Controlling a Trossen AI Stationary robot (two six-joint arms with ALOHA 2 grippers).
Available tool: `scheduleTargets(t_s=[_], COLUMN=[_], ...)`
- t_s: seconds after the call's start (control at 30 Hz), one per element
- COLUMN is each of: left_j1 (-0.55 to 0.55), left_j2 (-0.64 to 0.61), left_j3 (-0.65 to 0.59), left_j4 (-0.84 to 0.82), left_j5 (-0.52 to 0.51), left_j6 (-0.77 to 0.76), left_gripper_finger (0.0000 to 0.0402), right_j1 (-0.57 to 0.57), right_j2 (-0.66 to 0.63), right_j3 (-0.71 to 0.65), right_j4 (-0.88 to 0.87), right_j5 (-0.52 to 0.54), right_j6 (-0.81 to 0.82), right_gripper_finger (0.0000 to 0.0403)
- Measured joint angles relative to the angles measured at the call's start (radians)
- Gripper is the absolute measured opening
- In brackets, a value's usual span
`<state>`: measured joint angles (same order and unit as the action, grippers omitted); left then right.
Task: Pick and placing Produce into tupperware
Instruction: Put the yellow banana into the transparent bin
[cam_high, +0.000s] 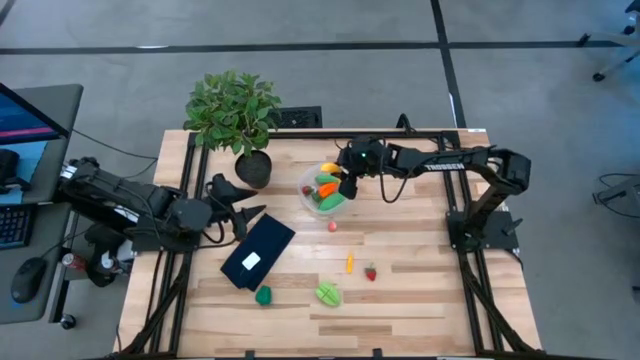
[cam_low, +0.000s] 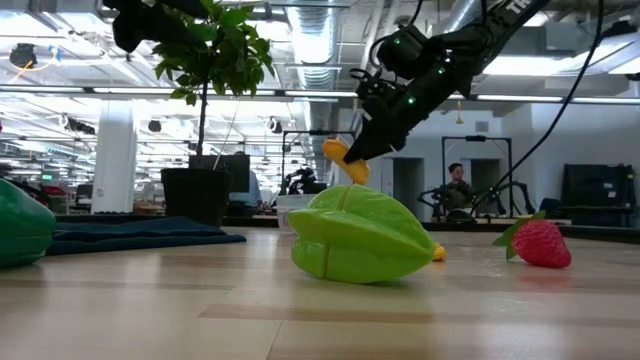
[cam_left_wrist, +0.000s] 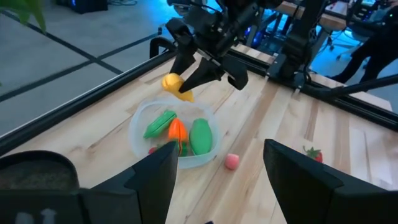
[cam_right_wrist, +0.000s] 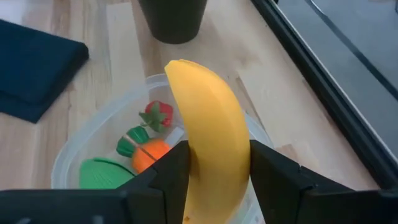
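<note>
Midway through the sort, the right gripper (cam_right_wrist: 214, 171), clamped on a yellow banana (cam_right_wrist: 211, 143), hangs over the clear tupperware (cam_high: 310, 190), which already holds a carrot (cam_left_wrist: 177, 132), green pieces and a strawberry (cam_right_wrist: 157, 115). Several toy fruits (cam_high: 328, 293) lie loose on the table (cam_high: 420, 300); the left gripper (cam_high: 240, 215) waits, fingers apart, holding nothing.

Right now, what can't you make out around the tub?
- Tub, low view: mostly hidden behind the green starfruit.
- Tub's contents, right wrist view: partly covered by the banana in the right claw.
- Small yellow piece, high view: too small to identify.
</note>
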<state>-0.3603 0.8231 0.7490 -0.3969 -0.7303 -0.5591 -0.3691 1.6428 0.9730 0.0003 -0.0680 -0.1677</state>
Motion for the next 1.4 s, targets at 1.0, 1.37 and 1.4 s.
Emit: scheduleTargets(t_s=[1.0,1.37,1.4], left_j1=[-0.002,-0.001,-0.001], left_j2=[0.107,0.107,0.107], left_j3=[0.0,0.0,0.0], left_j4=[0.162,0.155,0.153], left_j5=[-0.046,-0.068,-0.068], left_j6=[-0.007,0.018,0.018], left_gripper_finger=[0.0229,0.0229,0.0229], right_j1=[-0.014,-0.015,-0.015], right_j2=[0.148,0.177,0.177], right_j3=[0.1,0.098,0.099], right_j4=[-0.002,-0.043,-0.041], right_j5=[-0.086,-0.089,-0.089], right_j6=[-0.171,-0.183,-0.182], right_gripper_finger=[0.0153,0.0159,0.0159])
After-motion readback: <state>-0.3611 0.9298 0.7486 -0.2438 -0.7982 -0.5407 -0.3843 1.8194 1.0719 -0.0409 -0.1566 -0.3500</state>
